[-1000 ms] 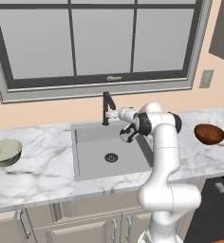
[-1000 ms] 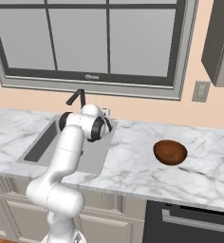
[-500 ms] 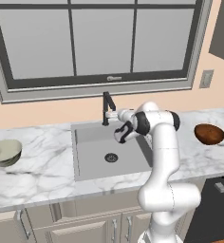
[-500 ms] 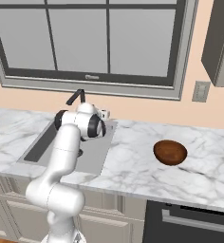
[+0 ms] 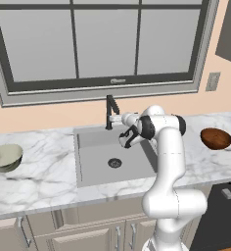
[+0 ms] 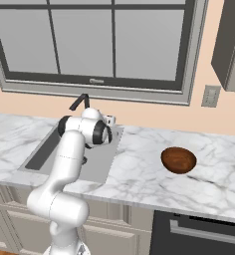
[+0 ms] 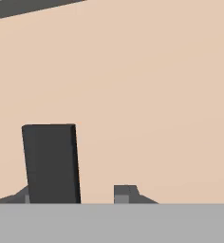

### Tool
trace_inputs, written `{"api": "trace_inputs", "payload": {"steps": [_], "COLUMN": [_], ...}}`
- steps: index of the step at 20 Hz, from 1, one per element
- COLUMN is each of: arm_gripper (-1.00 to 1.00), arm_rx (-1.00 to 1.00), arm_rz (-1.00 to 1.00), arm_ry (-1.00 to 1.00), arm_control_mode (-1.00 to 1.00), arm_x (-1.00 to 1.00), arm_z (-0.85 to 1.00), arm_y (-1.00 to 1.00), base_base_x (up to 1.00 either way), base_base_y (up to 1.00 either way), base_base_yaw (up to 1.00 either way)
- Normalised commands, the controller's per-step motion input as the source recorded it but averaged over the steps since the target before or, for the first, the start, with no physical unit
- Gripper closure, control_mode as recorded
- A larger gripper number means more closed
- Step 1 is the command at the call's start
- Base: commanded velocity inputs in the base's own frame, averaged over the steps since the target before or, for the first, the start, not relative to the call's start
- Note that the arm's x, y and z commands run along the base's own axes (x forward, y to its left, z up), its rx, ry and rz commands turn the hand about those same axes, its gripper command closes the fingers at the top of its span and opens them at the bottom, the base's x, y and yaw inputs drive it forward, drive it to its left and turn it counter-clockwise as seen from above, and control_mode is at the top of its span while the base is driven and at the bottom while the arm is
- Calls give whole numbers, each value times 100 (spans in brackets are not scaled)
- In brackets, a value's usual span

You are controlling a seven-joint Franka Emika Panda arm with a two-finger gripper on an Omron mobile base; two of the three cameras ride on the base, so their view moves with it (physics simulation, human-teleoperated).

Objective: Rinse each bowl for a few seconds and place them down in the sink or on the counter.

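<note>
The pale greenish bowl (image 5: 6, 157) sits on the counter (image 5: 44, 181) far left of the sink (image 5: 95, 164). On the counter to the right rests the dark reddish-brown bowl (image 5: 216, 138) (image 6: 178, 159). My gripper (image 5: 115, 118) is held sideways at the thin black faucet (image 5: 109, 110), above the basin's back edge. In the hand view the faucet's dark post (image 7: 51, 163) stands between the two fingertips of the gripper (image 7: 73, 194), close against the left one, with a gap to the right fingertip (image 7: 126, 192). Neither bowl is held.
A big window spans the wall behind the sink, with a wall outlet (image 5: 213, 82) to its right. The round drain (image 5: 114, 163) lies mid-basin. A dark appliance front (image 6: 199, 231) sits under the counter at right.
The jaws have stayed open around the faucet post over the last second. The hand has edged slightly toward the faucet. Both bowls have stayed put.
</note>
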Motion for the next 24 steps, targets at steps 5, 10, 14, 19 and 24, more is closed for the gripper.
{"api": "trace_inputs", "payload": {"steps": [5,10,14,19,24], "arm_gripper": [100,100,100,100,100], "arm_rx": [19,17,9,8,9], "arm_rz": [-8,-18,-30,-30,-25], "arm_ry": [-3,1,9,12,10], "arm_control_mode": [-100,-100,-100,-100,-100], "arm_x": [40,16,2,0,0], "arm_z": [-3,-17,-30,-34,-44], "arm_y": [-78,-73,-64,-70,-83], "base_base_x": [0,0,0,0,0], "base_base_y": [0,0,0,0,0], "base_base_yaw": [0,0,0,0,0]}}
